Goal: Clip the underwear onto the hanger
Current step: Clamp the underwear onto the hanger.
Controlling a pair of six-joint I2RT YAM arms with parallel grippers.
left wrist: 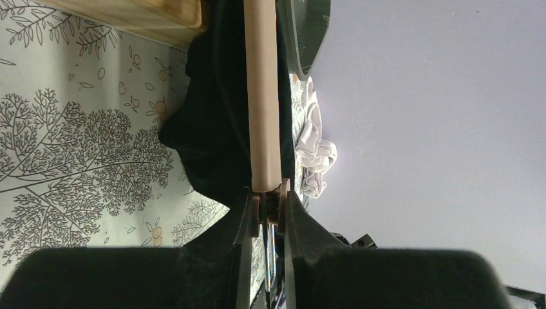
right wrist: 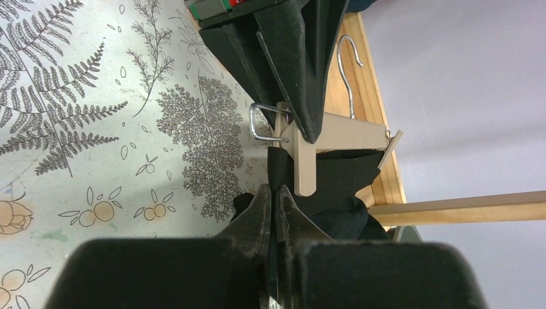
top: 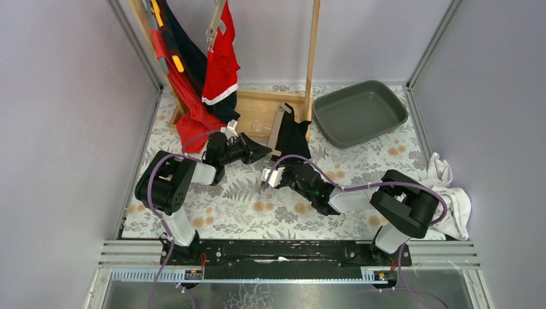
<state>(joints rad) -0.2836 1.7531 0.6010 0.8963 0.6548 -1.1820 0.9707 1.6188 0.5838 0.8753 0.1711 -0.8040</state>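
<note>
A beige clip hanger is held up in the air by my left gripper, with black underwear hanging from it. My left gripper is shut on one of the hanger's clips; in the left wrist view its fingers pinch the clip's tabs below the beige bar, with the underwear beside it. My right gripper is shut on the upper edge of the underwear; in the right wrist view it holds the black cloth just under the clip. The hanger's metal hook is in the air above the wood.
A grey tray stands at the back right. White cloths lie at the right edge. A wooden rack with a post holds red and dark garments at the back left.
</note>
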